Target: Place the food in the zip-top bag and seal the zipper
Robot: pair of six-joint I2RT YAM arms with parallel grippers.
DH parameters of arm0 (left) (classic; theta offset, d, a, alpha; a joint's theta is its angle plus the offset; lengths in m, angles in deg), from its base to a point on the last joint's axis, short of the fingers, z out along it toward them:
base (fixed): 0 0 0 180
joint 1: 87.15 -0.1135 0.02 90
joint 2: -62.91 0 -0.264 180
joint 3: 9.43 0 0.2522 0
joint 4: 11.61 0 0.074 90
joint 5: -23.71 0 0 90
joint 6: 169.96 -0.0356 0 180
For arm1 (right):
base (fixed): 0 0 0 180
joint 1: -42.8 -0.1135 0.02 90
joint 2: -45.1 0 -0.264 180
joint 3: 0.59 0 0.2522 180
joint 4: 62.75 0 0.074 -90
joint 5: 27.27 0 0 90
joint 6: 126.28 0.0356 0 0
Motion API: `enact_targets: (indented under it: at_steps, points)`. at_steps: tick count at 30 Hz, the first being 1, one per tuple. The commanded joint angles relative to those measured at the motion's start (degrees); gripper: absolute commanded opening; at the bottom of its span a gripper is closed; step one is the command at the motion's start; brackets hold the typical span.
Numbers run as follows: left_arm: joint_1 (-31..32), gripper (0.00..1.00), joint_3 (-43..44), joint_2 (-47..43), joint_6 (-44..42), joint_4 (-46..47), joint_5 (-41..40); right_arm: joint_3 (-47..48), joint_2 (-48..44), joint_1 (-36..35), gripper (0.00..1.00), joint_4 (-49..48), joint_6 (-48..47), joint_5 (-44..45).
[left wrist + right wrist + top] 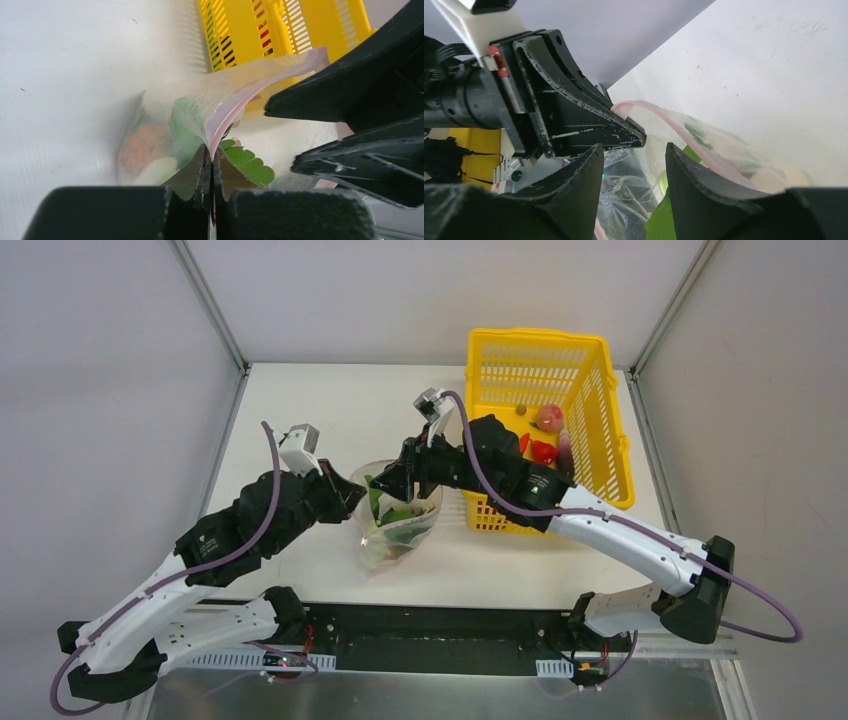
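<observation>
- Currently one zip-top bag sits on the table, near centre, just left of the one yellow basket; its mouth is open and faces up.
- Two arms are in view and both grippers meet at the bag's mouth.
- The left gripper is at the bag's left edge. In the left wrist view its fingers are pressed together on the pink zipper, pinching the strip at the near end.
- The right gripper is over the bag's mouth, just right of the left one. In the right wrist view its two fingers are spread with a clear gap, and crinkled plastic shows through the gap. I cannot tell if anything sits between them.
- One zipper strip curves from the left gripper's tip across the mouth and is not closed.
- Food in the bag, seen through the plastic: one green leaf at the mouth, one orange piece and one pale green piece lower down. More green shows from above, but the total is unclear.
- Food in the basket, four pieces I can count: one pink round piece, one red bell pepper, one small brown piece and one purplish piece at the right. The right arm hides part of the basket floor.
- The basket stands upright at the far right of the table, with its near left corner behind the right arm.
</observation>
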Motion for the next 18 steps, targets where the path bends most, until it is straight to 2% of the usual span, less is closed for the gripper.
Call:
enact_targets:
  at_steps: [1, 6, 9, 11, 14, 16, 18]
  points:
    - [-0.2, 0.00, 3.1, -1.4, -1.3, -1.5, -3.9, 3.1, -4.0, 1.2, 0.51, -3.8, 2.5, -5.0]
    - [-0.2, 0.00, 4.3, -2.3, -2.3, -3.8, -7.9, 1.9, -8.3, 2.0, 0.53, -3.5, 1.9, -8.2]
    - [-0.2, 0.00, 5.6, -2.6, -3.0, -5.6, -10.1, 0.7, -11.2, 2.6, 0.54, -2.8, 1.3, -7.2]
    - [-0.2, 0.00, 6.4, -2.6, -3.4, -6.5, -11.2, -0.1, -13.0, 3.2, 0.54, -0.2, 0.0, -2.9]
    - [-0.2, 0.00, 7.3, -2.6, -3.9, -7.6, -12.2, -0.9, -14.9, 5.2, 0.55, 5.9, -2.6, 8.2]
    - [-0.2, 0.00, 7.3, -2.7, -3.9, -8.0, -12.7, -1.9, -15.5, 8.4, 0.56, 9.6, -2.9, 15.9]
    - [-0.3, 0.00, 7.1, -2.6, -3.9, -8.0, -12.9, -2.9, -15.4, 13.0, 0.59, 13.8, -2.6, 17.7]
